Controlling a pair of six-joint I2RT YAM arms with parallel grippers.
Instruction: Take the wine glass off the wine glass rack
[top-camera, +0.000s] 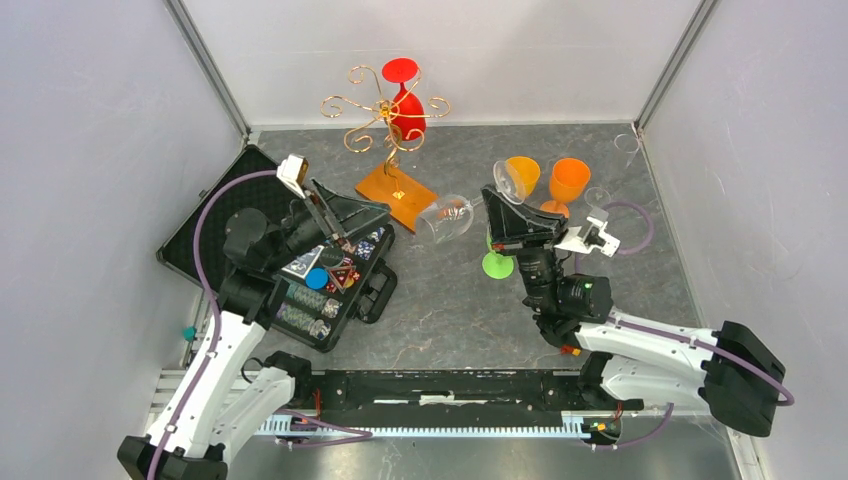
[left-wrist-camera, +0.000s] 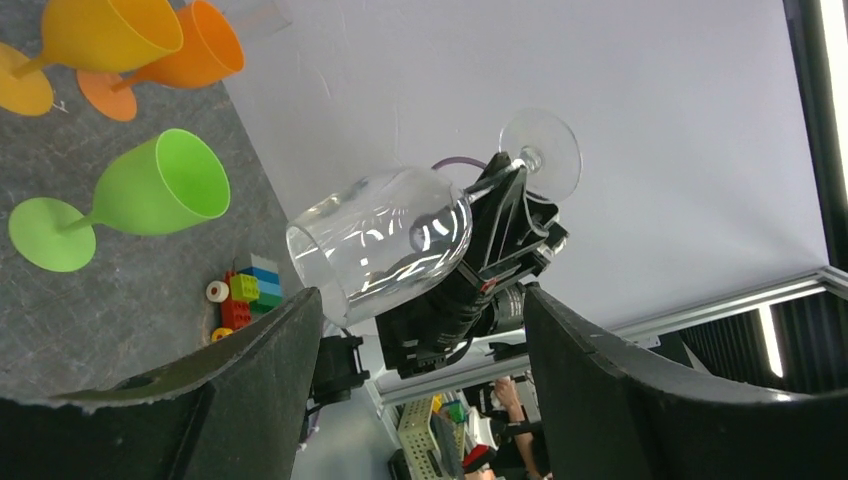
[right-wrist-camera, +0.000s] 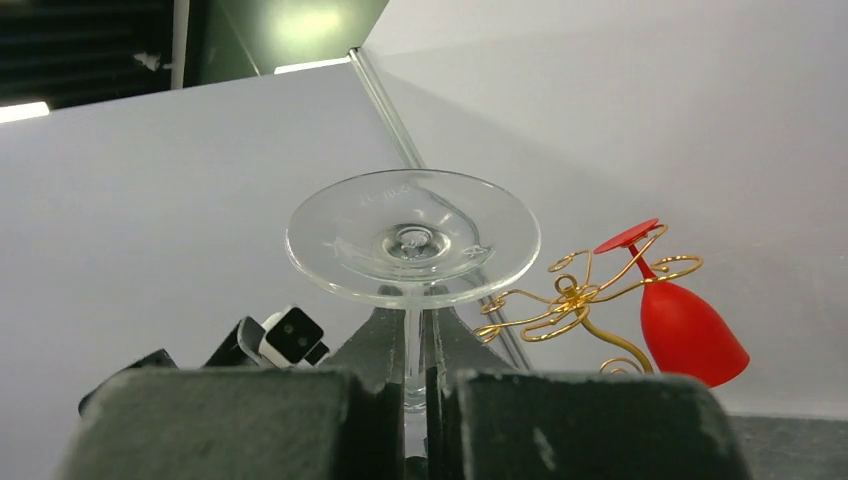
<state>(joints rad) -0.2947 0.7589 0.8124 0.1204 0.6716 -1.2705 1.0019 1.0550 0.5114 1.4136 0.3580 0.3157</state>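
The wine glass rack, a gold wire tree on an orange-brown wooden base, stands at the back. A red wine glass hangs upside down from it. They also show in the right wrist view, rack and red glass. My right gripper is shut on the stem of a clear wine glass, held on its side above the table, right of the base. Its foot sits just beyond my right gripper. My left gripper is open and empty, facing the clear glass.
An open black case of poker chips lies under the left arm. A green glass stands upright by the right arm, and two orange glasses stand behind. Toy bricks lie on the table. Another clear glass stands in the back right corner.
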